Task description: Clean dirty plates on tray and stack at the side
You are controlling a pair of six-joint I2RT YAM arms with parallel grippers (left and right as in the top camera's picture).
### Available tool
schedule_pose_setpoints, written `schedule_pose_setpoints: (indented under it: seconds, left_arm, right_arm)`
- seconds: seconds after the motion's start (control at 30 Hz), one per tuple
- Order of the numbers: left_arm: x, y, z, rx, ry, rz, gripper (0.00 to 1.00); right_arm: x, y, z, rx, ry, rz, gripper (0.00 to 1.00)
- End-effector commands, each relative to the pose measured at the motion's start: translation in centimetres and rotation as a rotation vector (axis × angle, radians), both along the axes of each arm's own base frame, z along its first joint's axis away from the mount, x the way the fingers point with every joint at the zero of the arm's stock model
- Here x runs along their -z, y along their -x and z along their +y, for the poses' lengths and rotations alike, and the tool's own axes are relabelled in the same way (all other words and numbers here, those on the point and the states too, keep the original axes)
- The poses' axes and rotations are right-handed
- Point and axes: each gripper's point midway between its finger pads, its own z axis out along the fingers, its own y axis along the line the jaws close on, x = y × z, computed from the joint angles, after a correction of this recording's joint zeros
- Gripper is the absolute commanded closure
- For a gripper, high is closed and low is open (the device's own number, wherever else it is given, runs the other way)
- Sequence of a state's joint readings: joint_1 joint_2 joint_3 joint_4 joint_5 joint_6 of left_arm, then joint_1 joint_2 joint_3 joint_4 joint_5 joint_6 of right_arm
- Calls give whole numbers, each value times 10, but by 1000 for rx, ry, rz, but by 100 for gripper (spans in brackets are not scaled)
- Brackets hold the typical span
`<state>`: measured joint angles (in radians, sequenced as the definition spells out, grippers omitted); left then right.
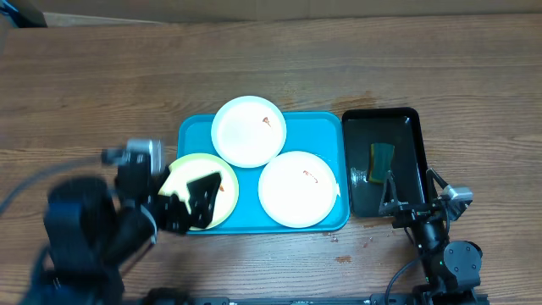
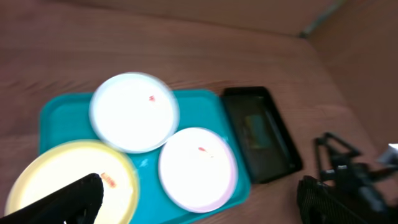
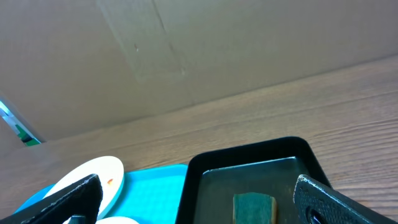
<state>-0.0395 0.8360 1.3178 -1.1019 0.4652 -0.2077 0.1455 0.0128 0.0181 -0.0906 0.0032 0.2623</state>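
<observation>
Three plates: all lie on the large cyan-blue rectangular plastic tray in the middle of the wooden table. The far white round plate is at the far edge, the near white round plate at the near right, and the pale yellow-green round plate at the near left.
Dirt: each plate shows a small orange-brown smear, so none looks cleaned.
Stack: none yet at the side.
Left gripper: blurred in the overhead view. It hangs over the near side of the yellow-green plate with its fingers spread wide and nothing between them.
Right gripper: above the near end of the narrow black tray, fingers fully apart and empty.
Cleaning tool: one green sponge with a yellow edge lies in the black tray, just beyond the right gripper.
Step in hand: the opening one, probably reaching for the first plate and the sponge.
Next move: the right fingers likely need to drop around the sponge and close. The left ones need a hold on the yellow-green plate's rim.
Count: two white plates, one yellow-green plate, two trays, one sponge.
</observation>
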Motion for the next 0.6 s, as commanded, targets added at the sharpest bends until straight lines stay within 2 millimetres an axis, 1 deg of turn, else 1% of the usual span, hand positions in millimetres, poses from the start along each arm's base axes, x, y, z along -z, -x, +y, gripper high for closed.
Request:
schedule_pose_setpoints:
  seconds: [0.0, 0.03, 0.07, 0.13, 0.17, 0.2, 0.23, 0.27, 0.3, 0.33, 0.37, 0.47, 0.57]
  left_arm:
    - [-25, -8, -29, 184, 87, 15, 0]
    - [-23, -7, -33, 205, 107, 56, 0]
    - [-15, -6, -35, 215, 121, 121, 0]
    - [-3, -11, -36, 214, 129, 186, 0]
    - [7, -12, -35, 203, 125, 244, 1]
    - [17, -11, -33, 189, 116, 295, 8]
    - [27, -11, -30, 170, 104, 347, 8]
    - [37, -10, -27, 153, 89, 396, 12]
    - [44, -10, -24, 140, 78, 431, 18]
    - [51, -9, -22, 130, 68, 460, 21]
    - [59, -8, -20, 116, 54, 490, 22]
    - [79, -2, -10, 75, 4, 556, 33]
    - [101, 3, 4, 20, -70, 620, 34]
  right_arm:
    - [1, 0, 1, -4, -4, -6, 0]
    - [1, 0, 1, -3, -4, -6, 0]
    - [1, 0, 1, -4, -4, -6, 0]
    - [1, 0, 1, -4, -4, -6, 0]
    - [1, 0, 1, -4, -4, -6, 0]
    - [1, 0, 1, -3, -4, -6, 0]
    - [1, 0, 1, -4, -4, -6, 0]
    - [1, 0, 1, -4, -4, -6, 0]
    - [1, 0, 1, -4, -4, -5, 0]
    - [1, 0, 1, -4, -4, -6, 0]
    - [1, 0, 1, -4, -4, -6, 0]
    - [1, 0, 1, -4, -4, -5, 0]
    - [1, 0, 1, -3, -4, -6, 0]
